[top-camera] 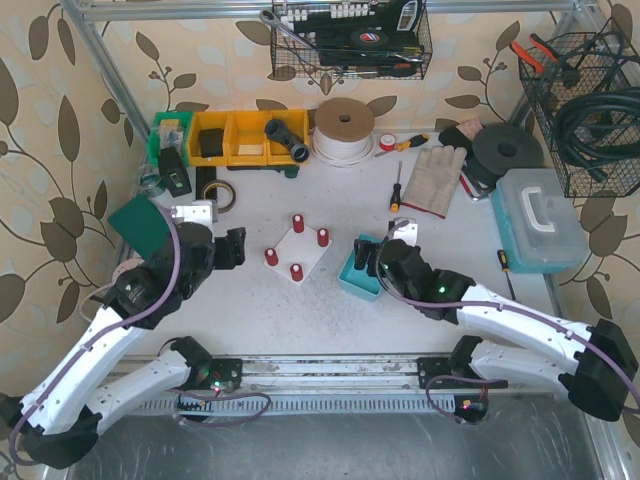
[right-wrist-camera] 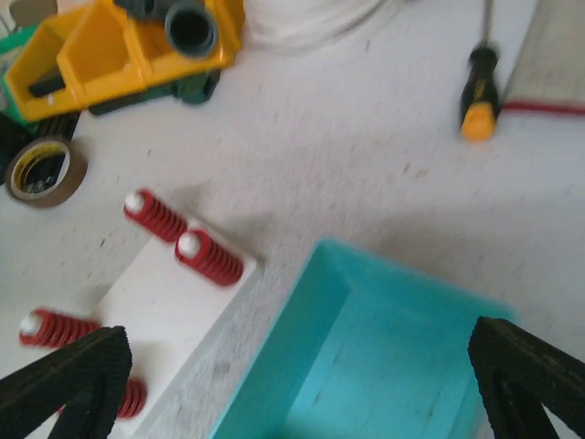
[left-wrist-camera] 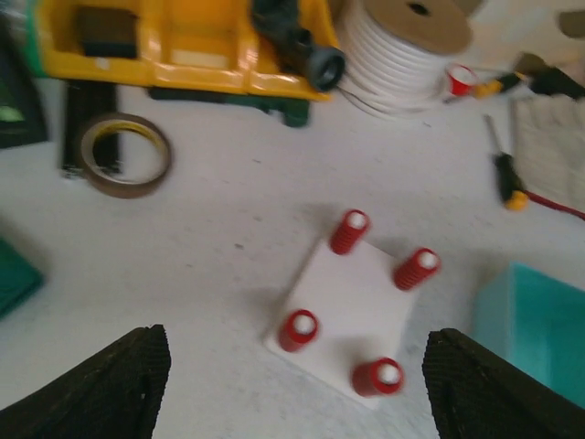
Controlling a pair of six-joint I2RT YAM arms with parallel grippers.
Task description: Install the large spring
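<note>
A white base plate (top-camera: pixel 297 248) lies mid-table with four red springs on its pegs, one at each corner, such as the spring (top-camera: pixel 298 222) at the far corner. In the left wrist view the plate (left-wrist-camera: pixel 352 306) and a spring (left-wrist-camera: pixel 298 330) lie just ahead between my fingers. My left gripper (top-camera: pixel 234 248) is open and empty, left of the plate. My right gripper (top-camera: pixel 373 257) is open and empty above a teal bin (top-camera: pixel 356 284). The right wrist view shows the bin (right-wrist-camera: pixel 402 267) with nothing visible inside and a spring (right-wrist-camera: pixel 210 257) on the plate's edge.
A yellow parts bin (top-camera: pixel 240 137), a tape roll (top-camera: pixel 217 194), a cord spool (top-camera: pixel 343 128), a screwdriver (top-camera: pixel 396 187), a glove (top-camera: pixel 430 178) and a light blue toolbox (top-camera: pixel 540 218) stand around the back and right. A green box (top-camera: pixel 143 225) lies to the left.
</note>
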